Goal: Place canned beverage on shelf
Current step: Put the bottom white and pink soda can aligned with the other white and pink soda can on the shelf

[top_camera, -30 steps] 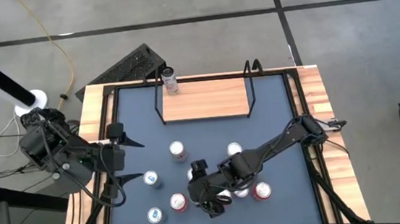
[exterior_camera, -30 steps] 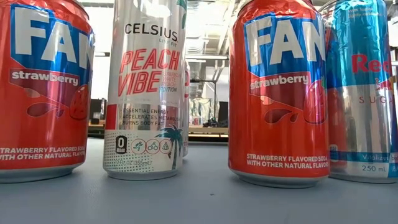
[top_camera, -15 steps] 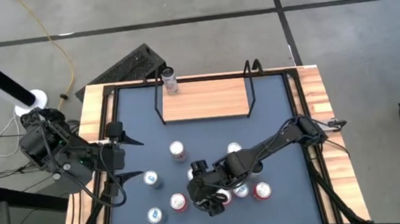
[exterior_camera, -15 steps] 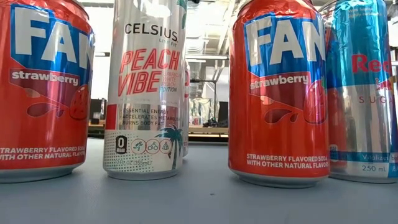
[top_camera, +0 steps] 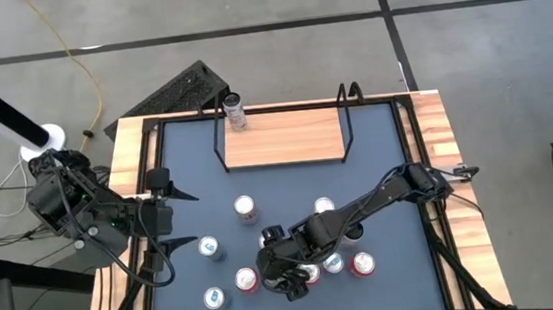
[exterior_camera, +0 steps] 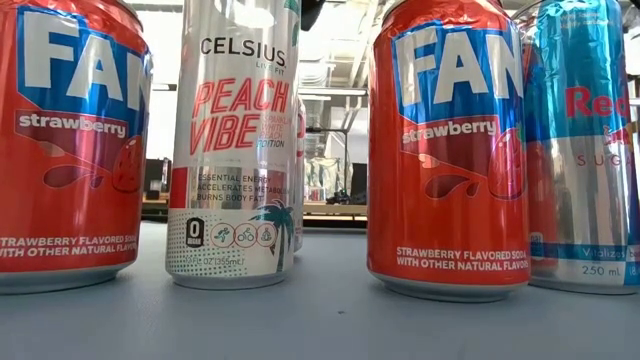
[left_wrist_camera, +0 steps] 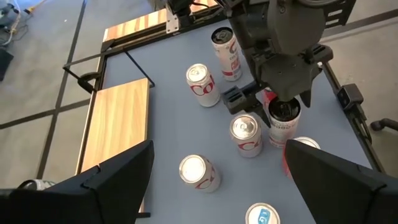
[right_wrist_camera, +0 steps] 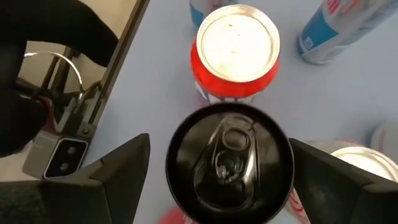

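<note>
My right gripper [right_wrist_camera: 227, 180] hangs over a black-topped can [right_wrist_camera: 230, 163], jaws released either side. Left gripper [top_camera: 184, 220] waits at nine o'clock, released. The shelf [top_camera: 283, 137] at twelve has free room.

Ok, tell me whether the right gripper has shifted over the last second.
Yes. The right gripper has come down a little toward the table, jaws open around a dark-topped can.

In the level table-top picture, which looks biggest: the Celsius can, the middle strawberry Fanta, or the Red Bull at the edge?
1. Middle Fanta can, widest.
2. Celsius can, equally tall but slimmer.
Red Bull can: cut off by the picture's edge, so unranked. Nearness to the camera may skew all of this.
</note>
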Tool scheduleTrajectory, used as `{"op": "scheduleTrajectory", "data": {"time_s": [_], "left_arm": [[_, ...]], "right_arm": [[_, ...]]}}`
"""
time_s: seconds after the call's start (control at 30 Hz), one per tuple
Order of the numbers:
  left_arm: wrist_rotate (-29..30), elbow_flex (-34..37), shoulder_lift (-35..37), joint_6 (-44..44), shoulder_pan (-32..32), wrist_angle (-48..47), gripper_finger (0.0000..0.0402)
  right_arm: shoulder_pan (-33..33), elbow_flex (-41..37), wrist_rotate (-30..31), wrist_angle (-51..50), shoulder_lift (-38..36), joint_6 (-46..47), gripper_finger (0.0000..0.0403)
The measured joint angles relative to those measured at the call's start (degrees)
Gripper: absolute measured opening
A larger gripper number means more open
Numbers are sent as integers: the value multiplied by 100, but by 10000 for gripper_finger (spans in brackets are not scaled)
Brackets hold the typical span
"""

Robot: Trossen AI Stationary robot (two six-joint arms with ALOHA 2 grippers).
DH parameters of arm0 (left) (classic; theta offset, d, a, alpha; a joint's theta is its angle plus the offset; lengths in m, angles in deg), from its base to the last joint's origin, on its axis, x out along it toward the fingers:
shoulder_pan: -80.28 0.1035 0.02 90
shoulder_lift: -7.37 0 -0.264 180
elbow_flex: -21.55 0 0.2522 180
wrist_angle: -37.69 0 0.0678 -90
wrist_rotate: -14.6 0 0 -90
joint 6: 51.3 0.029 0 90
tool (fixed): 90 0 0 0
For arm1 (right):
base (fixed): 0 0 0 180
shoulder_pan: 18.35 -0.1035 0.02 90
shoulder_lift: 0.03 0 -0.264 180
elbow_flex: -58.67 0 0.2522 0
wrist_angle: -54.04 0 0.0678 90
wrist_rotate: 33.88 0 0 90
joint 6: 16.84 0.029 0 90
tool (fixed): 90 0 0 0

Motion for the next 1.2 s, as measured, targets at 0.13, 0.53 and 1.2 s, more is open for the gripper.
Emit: {"op": "scheduleTrajectory", "data": {"time_s": [0.13, 0.53, 1.2], "left_arm": [[-1, 0, 0, 0, 0, -10, 352], [6, 0, 0, -39, 0, -105, 352], [19, 0, 0, -46, 0, -105, 352]], "right_arm": [[0, 0, 2, 1, -9, 14, 352], [14, 4, 2, -33, -9, 16, 304], [37, 9, 68, -38, -7, 144, 202]]}}
